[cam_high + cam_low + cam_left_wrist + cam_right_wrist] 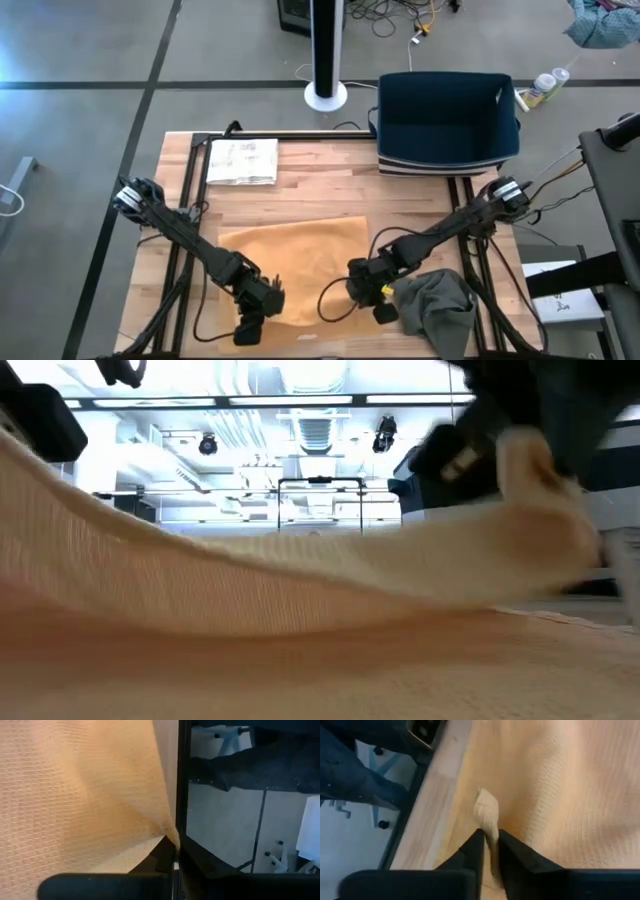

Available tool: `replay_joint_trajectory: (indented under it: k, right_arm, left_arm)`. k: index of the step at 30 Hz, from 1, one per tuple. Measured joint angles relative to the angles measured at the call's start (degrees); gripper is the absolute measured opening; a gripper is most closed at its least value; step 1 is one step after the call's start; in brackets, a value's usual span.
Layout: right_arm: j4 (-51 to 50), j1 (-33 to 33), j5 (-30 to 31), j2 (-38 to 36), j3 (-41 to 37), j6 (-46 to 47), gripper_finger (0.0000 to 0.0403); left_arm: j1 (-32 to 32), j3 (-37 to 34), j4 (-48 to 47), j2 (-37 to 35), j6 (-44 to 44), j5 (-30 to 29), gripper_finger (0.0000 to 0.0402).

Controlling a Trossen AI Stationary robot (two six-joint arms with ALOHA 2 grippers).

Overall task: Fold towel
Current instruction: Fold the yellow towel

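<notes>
A tan waffle-weave towel (295,260) lies on the wooden table (300,185), its far part flat on the wood. My left gripper (262,300) is shut on its near left corner and my right gripper (362,283) is shut on its near right corner. In the low view the towel's near edge (300,575) is raised at both ends and sags between them. The towel also fills part of the left wrist view (80,785) and part of the right wrist view (560,785). My left gripper pinches the towel's near left corner (169,831) between its two fingers. The cloth spreads away from the fingers and is lifted off the table there. How many layers it has, I cannot tell. My right gripper pinches a bunched bit of the towel's near right corner (486,812) between its two fingers, and a small fold sticks out past the fingertips. The corner is raised above the table (530,470); the cloth falls away from it toward the far side.
A crumpled grey cloth (437,308) lies at the table's near right, beside my right gripper. A dark blue bin (447,120) stands at the far right. A white folded sheet (242,161) lies at the far left. Bare wood shows between the towel and the far edge.
</notes>
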Motion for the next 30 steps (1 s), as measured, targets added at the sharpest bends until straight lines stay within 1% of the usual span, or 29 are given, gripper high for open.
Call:
replay_joint_trajectory:
  k: [5, 8, 9, 10, 12, 14, 15, 17, 20, 22, 27, 30]
  right_arm:
    - [1.2, 1.9, -1.3, 1.1, -1.8, 3.7, 0.0123]
    - [0.5, 2.4, -2.2, 0.8, -1.5, 5.1, 0.0162]
    - [-0.1, 2.5, -2.4, 0.5, -0.9, 5.2, 0.0173]
    - [-0.7, 2.7, -2.5, 0.1, -0.4, 5.2, 0.0184]
    - [-1.3, 2.8, -2.1, -0.8, 0.3, 4.9, 0.0202]
    - [-2.6, 2.8, 1.7, -1.4, 0.4, 4.9, 0.0215]
    - [-3.7, 2.5, 4.0, -1.4, 0.3, 5.0, 0.0221]
    - [-4.2, 1.9, 6.4, -1.4, -0.6, 5.1, 0.0229]
    - [-2.1, 1.1, 7.6, -0.2, -2.8, 6.1, 0.0233]
    - [-2.1, 0.9, 7.5, 1.1, -4.4, 6.3, 0.0232]
    - [-0.3, -0.5, 9.7, 3.4, -6.7, 4.6, 0.0227]
    - [-0.7, -2.9, 12.6, 3.1, -6.9, 1.7, 0.0228]
  left_arm:
    - [-0.1, 0.3, -0.2, -0.3, -0.4, 5.5, 0.0079]
    - [-0.5, 0.4, -4.4, -2.5, -0.7, 8.4, 0.0123]
    - [-0.5, 0.4, -6.3, -3.2, -0.3, 8.4, 0.0136]
    - [-0.5, 0.4, -8.3, -3.9, 0.4, 7.6, 0.0148]
    - [-0.5, 0.1, -11.0, -4.8, 1.6, 2.4, 0.0167]
    - [0.4, -1.1, -12.0, -4.8, 1.3, -3.1, 0.0177]
    - [1.1, -2.3, -11.4, -4.6, 0.6, -4.7, 0.0179]
    - [2.6, -5.3, -8.7, -4.0, -1.5, -5.6, 0.0176]
    - [3.8, -11.0, -3.1, -3.6, -4.7, -8.3, 0.0160]
    - [4.2, -14.9, -0.6, -3.4, -5.5, -8.3, 0.0149]
    - [4.5, -22.6, 0.8, -4.6, -6.4, -7.6, 0.0127]
    - [6.0, -24.3, -0.6, -6.3, -2.9, -7.4, 0.0118]
